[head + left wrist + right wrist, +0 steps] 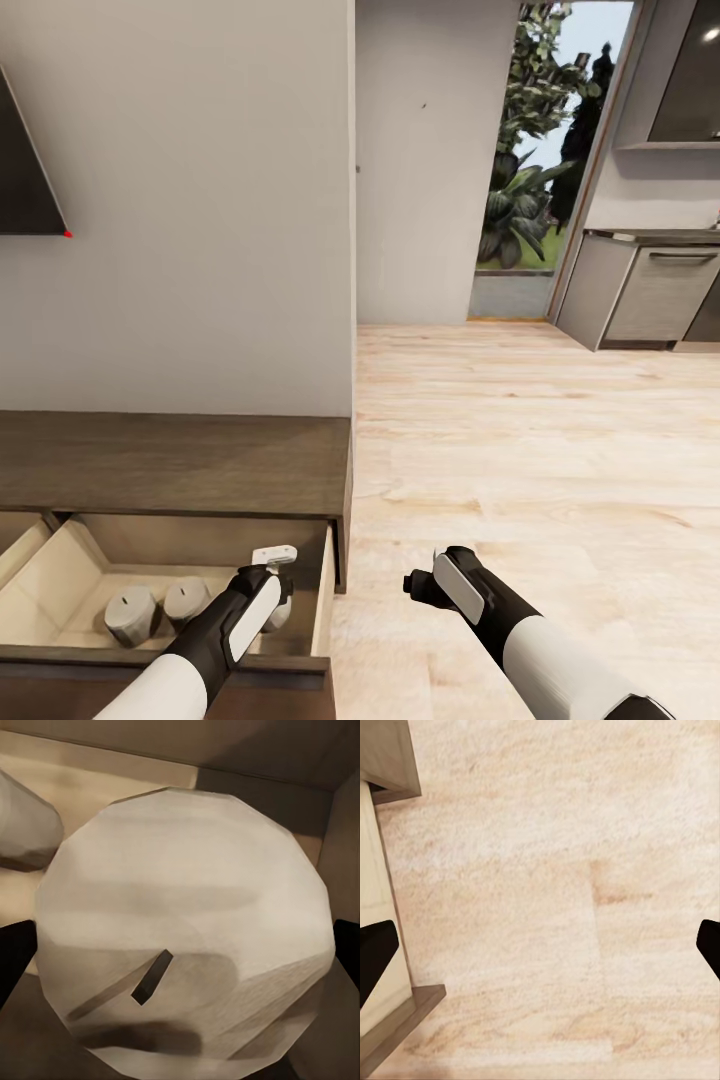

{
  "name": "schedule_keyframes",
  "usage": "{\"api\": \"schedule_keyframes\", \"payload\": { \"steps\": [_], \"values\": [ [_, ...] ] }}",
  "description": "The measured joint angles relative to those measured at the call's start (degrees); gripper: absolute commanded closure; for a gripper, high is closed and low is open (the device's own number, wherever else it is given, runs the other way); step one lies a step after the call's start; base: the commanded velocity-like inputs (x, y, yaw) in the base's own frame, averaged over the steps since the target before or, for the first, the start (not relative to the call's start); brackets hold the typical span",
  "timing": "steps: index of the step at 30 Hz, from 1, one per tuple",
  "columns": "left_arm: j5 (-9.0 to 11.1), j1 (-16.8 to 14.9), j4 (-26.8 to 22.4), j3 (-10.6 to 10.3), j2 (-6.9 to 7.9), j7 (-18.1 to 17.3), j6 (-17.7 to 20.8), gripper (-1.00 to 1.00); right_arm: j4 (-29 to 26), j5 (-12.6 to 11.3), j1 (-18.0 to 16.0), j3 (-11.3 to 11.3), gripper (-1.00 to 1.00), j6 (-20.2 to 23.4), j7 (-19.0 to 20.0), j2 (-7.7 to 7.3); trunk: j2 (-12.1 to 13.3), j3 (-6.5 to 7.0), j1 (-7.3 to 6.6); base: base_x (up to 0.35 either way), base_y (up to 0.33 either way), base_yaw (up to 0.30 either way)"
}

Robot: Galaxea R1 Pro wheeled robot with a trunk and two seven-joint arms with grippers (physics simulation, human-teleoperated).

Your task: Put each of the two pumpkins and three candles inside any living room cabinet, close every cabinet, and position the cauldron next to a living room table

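**Third candle at the open drawer**

Nearest the camera, the left claw is seen lowered into the open drawer of the cabinet, with a pale candle between its dark fingertips. Whether the tips press the candle or have just let go cannot be told; in the wrist view they stand at the candle's two sides, spread about as wide as the candle itself. Two more candles are already standing on the drawer floor, just beside the claw.

To the right, the right claw is held over the bare wooden floor, jaws wide apart and empty.

By this evidence, the candle part is judged nearly complete. The drawer is yet to be shut. Of the pumpkins and the cauldron nothing can be said from these pictures.

Further off, a kitchen unit and a doorway onto greenery are visible.
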Motion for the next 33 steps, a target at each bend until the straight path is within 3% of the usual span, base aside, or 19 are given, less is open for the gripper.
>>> {"api": "schedule_keyframes", "payload": {
  "steps": [21,28,33],
  "values": [
    [-0.2,0.0,0.0,-0.3,0.00,0.1,-0.3,1.00,0.0,0.0,0.0,0.0,-1.00,0.0,0.0,0.00,0.0,0.00,0.00,0.001,0.000,0.000],
    [-0.2,0.0,0.0,-0.3,0.00,0.1,-0.3,1.00,0.0,0.0,0.0,0.0,-1.00,0.0,0.0,0.00,-2.8,-1.25,1.54,0.000,0.000,0.000],
    [-0.3,0.1,-0.4,-0.3,0.00,0.1,-0.4,1.00,0.0,0.0,0.0,0.0,-1.00,0.0,0.0,0.00,-2.8,-1.26,1.54,0.000,0.000,0.000]
  ]
}}
